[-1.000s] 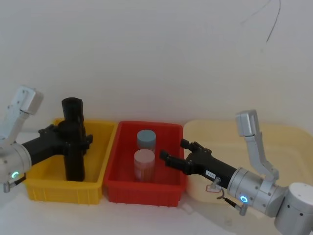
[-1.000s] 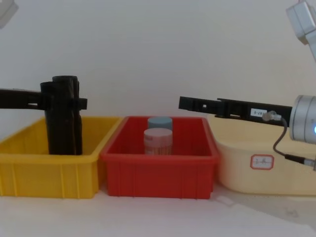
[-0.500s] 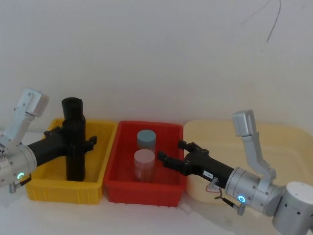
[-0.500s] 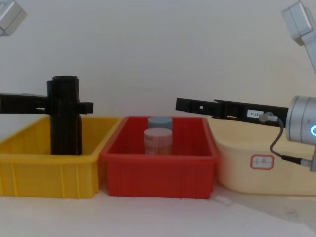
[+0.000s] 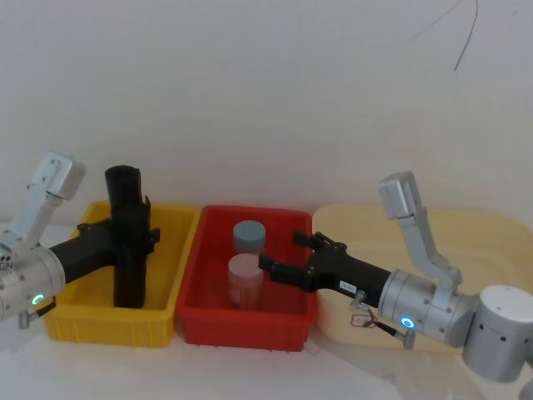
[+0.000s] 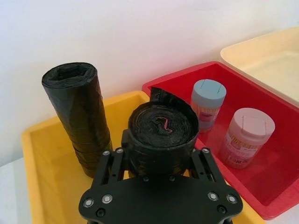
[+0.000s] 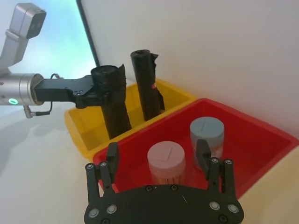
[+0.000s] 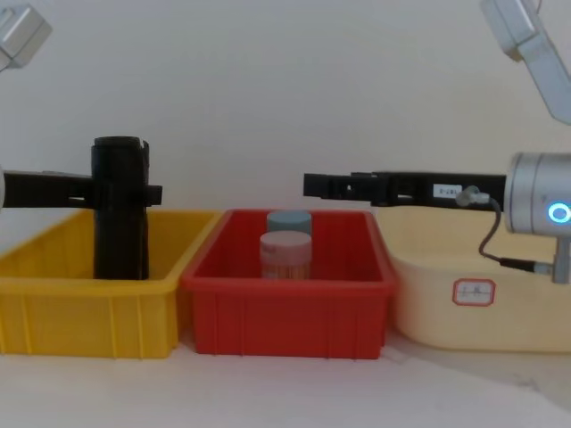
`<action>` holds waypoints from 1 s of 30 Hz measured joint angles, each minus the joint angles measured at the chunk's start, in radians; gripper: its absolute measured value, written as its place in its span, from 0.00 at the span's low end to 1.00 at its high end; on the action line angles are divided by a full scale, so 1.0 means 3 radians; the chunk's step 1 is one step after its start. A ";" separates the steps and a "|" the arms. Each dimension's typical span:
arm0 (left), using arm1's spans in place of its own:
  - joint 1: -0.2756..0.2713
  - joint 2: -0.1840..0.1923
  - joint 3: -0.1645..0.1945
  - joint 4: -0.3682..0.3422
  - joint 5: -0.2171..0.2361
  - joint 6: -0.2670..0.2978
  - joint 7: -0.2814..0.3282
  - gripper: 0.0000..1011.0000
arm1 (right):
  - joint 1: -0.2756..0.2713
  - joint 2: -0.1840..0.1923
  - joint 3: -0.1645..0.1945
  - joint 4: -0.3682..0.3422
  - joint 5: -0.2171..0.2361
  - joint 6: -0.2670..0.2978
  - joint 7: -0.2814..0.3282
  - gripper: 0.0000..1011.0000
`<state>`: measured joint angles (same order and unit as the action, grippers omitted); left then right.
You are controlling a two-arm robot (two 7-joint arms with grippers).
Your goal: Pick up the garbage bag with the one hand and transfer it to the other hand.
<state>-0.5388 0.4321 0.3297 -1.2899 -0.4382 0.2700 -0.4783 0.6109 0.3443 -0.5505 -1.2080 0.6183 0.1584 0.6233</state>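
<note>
Handover approach: bag gripped on the left, receiving claw closing in.
Holds the garbage bag (image 6: 161,133) clamped in the left claw (image 5: 132,236), upright in the yellow bin (image 5: 108,325) at the left, just beside a second roll (image 6: 74,107). Reaches the right claw (image 5: 280,252), spread apart and empty, leftward above the red bin (image 5: 250,321): farther left than a second ago, narrowing the gap, though well apart from the bag. Shifts the bag only slightly right over the same span. Suggests a secured pickup and a pass not yet made.
</note>
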 joint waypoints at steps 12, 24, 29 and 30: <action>-0.0006 -0.0004 0.0008 0.0013 0.0000 -0.0011 0.0000 0.46 | 0.0295 -0.0081 -0.0215 0.0233 -0.0153 0.0039 0.0131 0.99; -0.0009 -0.0006 0.0012 0.0019 0.0000 -0.0015 0.0000 0.43 | 0.0565 -0.0271 -0.0383 0.0643 -0.0311 0.0078 0.0212 0.99; -0.0009 -0.0006 0.0012 0.0020 0.0000 -0.0016 0.0000 0.43 | 0.0643 -0.0334 -0.0415 0.0769 -0.0355 0.0083 0.0222 0.99; -0.0009 -0.0006 0.0012 0.0020 0.0000 -0.0016 0.0000 0.43 | 0.0656 -0.0343 -0.0420 0.0787 -0.0364 0.0084 0.0223 0.99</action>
<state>-0.5416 0.4302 0.3332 -1.2839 -0.4383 0.2653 -0.4783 0.8078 0.2413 -0.6765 -0.9719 0.5091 0.1837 0.6902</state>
